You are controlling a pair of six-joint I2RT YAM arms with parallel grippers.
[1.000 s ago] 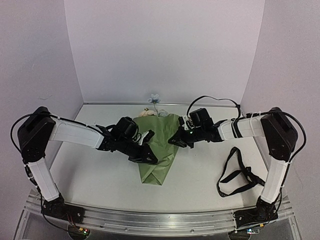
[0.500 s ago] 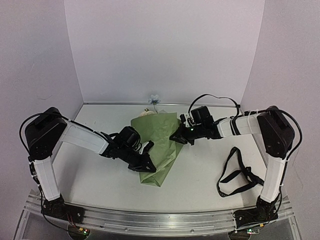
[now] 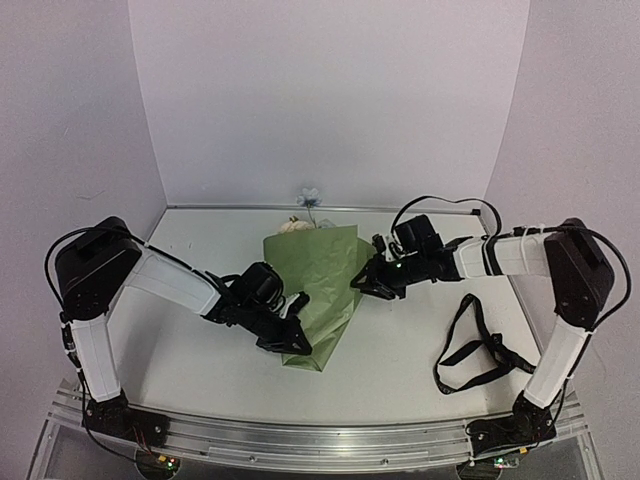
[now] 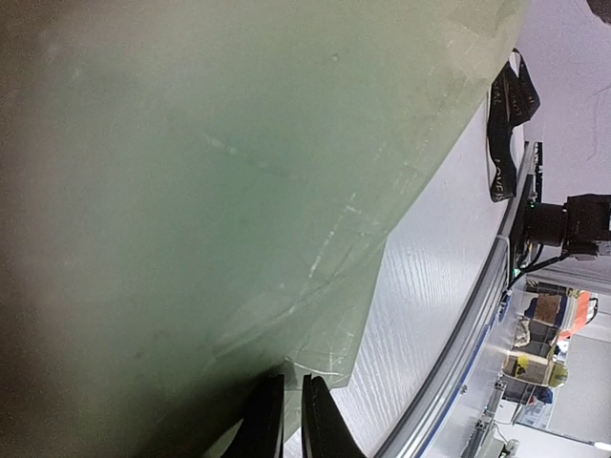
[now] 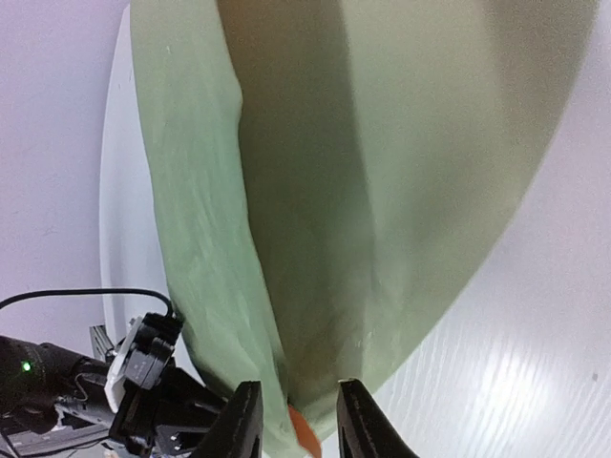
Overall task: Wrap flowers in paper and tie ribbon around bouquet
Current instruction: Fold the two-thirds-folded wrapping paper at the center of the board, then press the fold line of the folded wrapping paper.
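Note:
The paper (image 3: 322,285) lies as an olive-green cone in the middle of the table, its narrow end toward the arms. At its wide far end show the flowers, a cream bloom (image 3: 294,226) and a pale blue one (image 3: 309,196). My left gripper (image 3: 296,343) is at the cone's narrow end; in the left wrist view its jaws (image 4: 288,378) are pinched on the paper's (image 4: 220,191) bottom edge. My right gripper (image 3: 358,284) is at the cone's right edge, open (image 5: 299,386), with the paper's (image 5: 315,191) edge and an orange bloom (image 5: 304,431) between its fingers. The black ribbon (image 3: 480,345) lies looped at the right.
White walls close off the back and both sides of the table (image 3: 200,350). A metal rail (image 3: 300,440) with both arm bases runs along the near edge. The left arm's wrist (image 5: 143,401) shows at the bottom left of the right wrist view.
My right gripper has opened, let go of the paper and drifted a little right. The left gripper has kept the cone's narrow end about where it was.

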